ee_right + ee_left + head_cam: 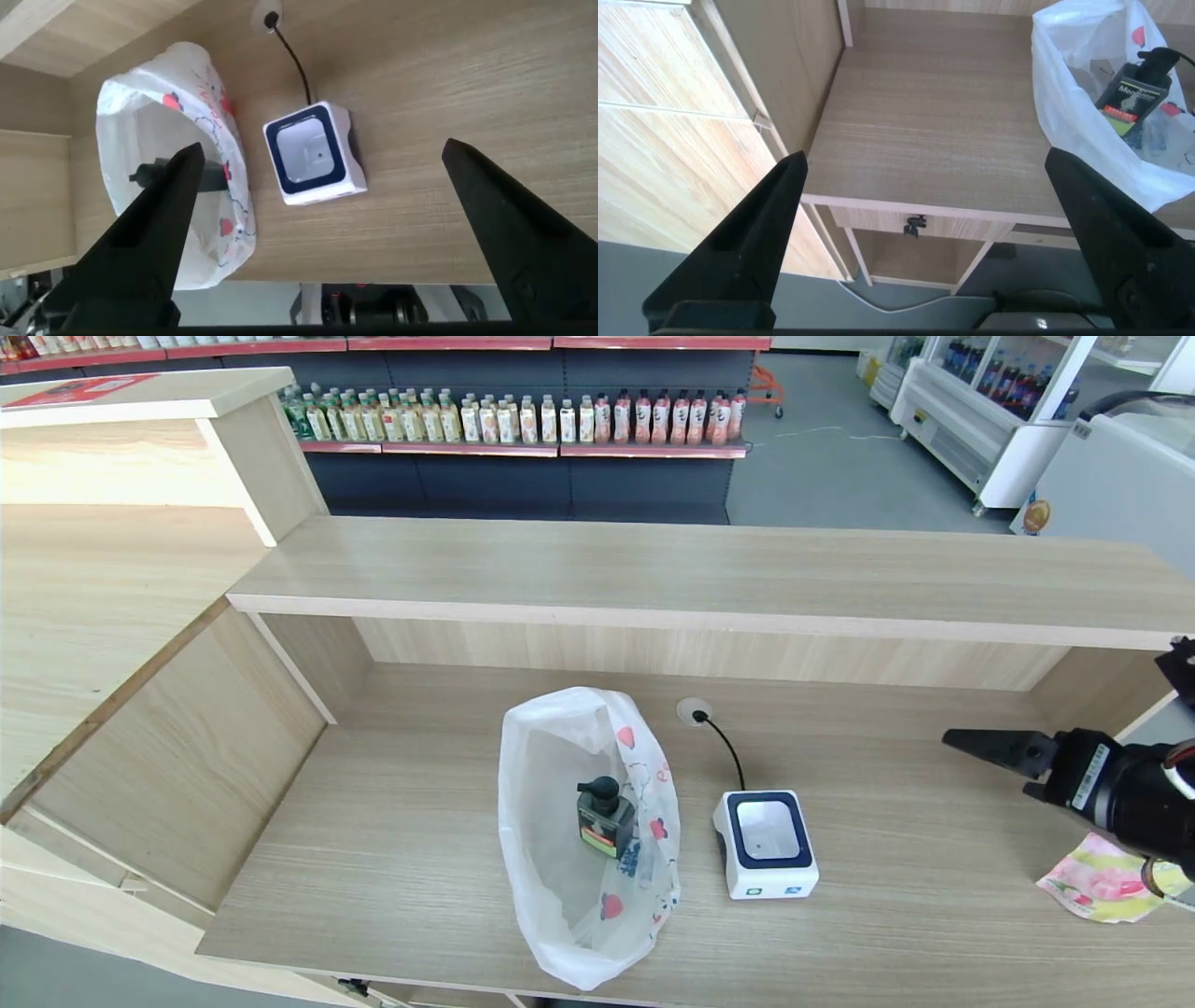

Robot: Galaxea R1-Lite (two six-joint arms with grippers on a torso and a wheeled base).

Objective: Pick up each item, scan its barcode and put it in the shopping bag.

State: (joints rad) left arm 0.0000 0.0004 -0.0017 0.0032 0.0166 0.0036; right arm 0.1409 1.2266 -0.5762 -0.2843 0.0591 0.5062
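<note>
Bag (537,859) stands mid-surface (887,784), mouth up to take goods, a pump bottle (605,817) inside. Scanner (766,845) sits just right, window up for barcodes. Pouch (1097,877) lies near-right by the right tool (985,756), spread and empty; left tool (924,159) gapes off the near-left edge.

From the head we look forward and down across the whole counter (392,859), with the shopping bag (546,887) and scanner (766,845) mid-frame and store shelves (523,448) far behind. Our left wrist camera sits off the counter's near left edge, tilted down over that corner between the spread fingers of the left gripper (926,157), while our right wrist camera hangs well above the counter, facing down between the spread fingers of the right gripper (322,147). All three views share the shopping bag; head and right wrist share the scanner.
</note>
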